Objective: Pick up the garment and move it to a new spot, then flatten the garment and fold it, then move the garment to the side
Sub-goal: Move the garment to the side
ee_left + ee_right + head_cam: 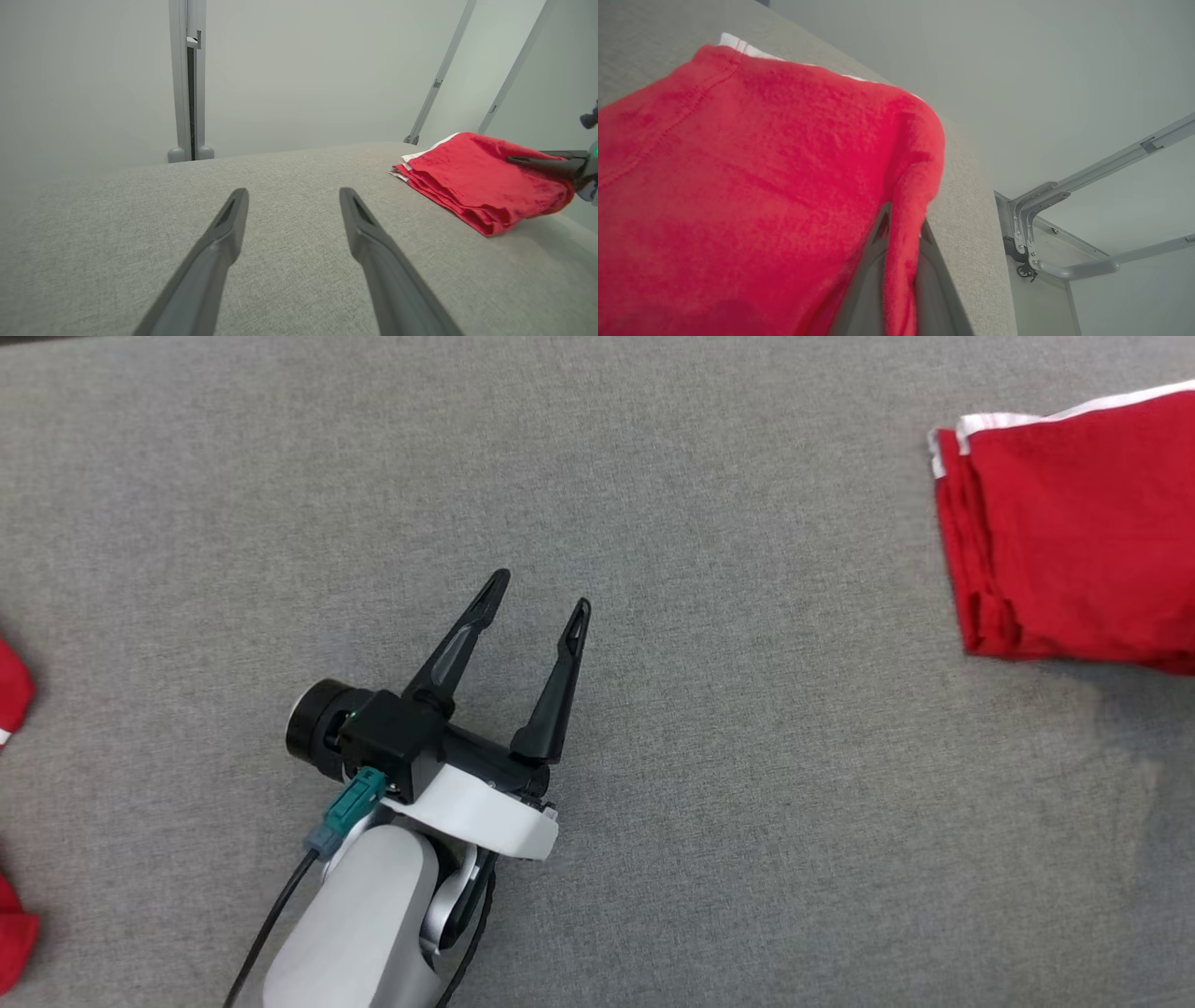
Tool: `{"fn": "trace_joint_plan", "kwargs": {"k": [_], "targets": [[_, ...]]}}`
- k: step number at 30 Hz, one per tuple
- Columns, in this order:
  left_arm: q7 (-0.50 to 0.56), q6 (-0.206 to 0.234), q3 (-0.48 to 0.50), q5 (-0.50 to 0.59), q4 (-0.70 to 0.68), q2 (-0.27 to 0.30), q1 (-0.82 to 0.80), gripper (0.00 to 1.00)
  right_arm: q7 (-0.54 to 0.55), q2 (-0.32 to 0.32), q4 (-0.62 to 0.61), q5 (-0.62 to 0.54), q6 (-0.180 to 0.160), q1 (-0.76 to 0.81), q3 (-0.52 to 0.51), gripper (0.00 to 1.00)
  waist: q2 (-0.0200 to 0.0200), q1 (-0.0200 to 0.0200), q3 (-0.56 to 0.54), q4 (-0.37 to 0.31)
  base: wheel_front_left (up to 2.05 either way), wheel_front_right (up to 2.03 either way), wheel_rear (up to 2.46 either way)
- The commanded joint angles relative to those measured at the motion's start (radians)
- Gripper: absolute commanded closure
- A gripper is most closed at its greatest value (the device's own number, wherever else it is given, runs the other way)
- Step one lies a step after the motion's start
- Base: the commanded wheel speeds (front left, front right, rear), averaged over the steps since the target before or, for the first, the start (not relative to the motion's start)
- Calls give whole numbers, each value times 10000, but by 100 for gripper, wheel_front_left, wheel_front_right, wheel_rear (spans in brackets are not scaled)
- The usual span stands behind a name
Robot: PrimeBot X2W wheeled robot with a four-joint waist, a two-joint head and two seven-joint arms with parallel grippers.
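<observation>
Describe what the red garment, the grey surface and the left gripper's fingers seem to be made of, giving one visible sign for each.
Red garment: soft fleecy knit, probably cotton; fuzzy nap, stitched hem. Grey surface: woven upholstery-like fabric; heathered weave. Left gripper fingers: likely matte moulded plastic; uniform dull black.

The middle of the grey bench lies bare. The left gripper, fingers spread, has open surface ahead of it as far as the far edge, and to both sides. Toward the bench's right end the folded red garment forms a low, layered stack. The right gripper is clamped on its fold by the right edge, so that corner is taken. At the left edge two bits of red cloth poke in. Beyond the far edge stand an upright grey post and two slanted struts, with pale wall panels between them.
</observation>
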Motion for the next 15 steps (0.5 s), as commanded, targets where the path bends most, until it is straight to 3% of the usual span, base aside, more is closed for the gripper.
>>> {"fn": "trace_joint_plan", "kwargs": {"k": [1, 7, 15], "targets": [[-2, -53, -12, 75, -52, 44, -264, 0, -88, -311, 176, -74, -5, -239, 39, 100, 0, 0, 455, -157, 0, 0, 0], [-1, -139, -106, 148, -25, 44, -607, 0, -182, -1080, 901, -412, -5, -871, 62, 100, 0, 0, 883, -106, 0, 0, 0], [-1, -175, -77, 174, 22, 47, -665, 0, -253, -1154, 1686, -804, -5, -1403, -504, 100, 0, 0, 1053, -28, 0, 0, 0]]}}
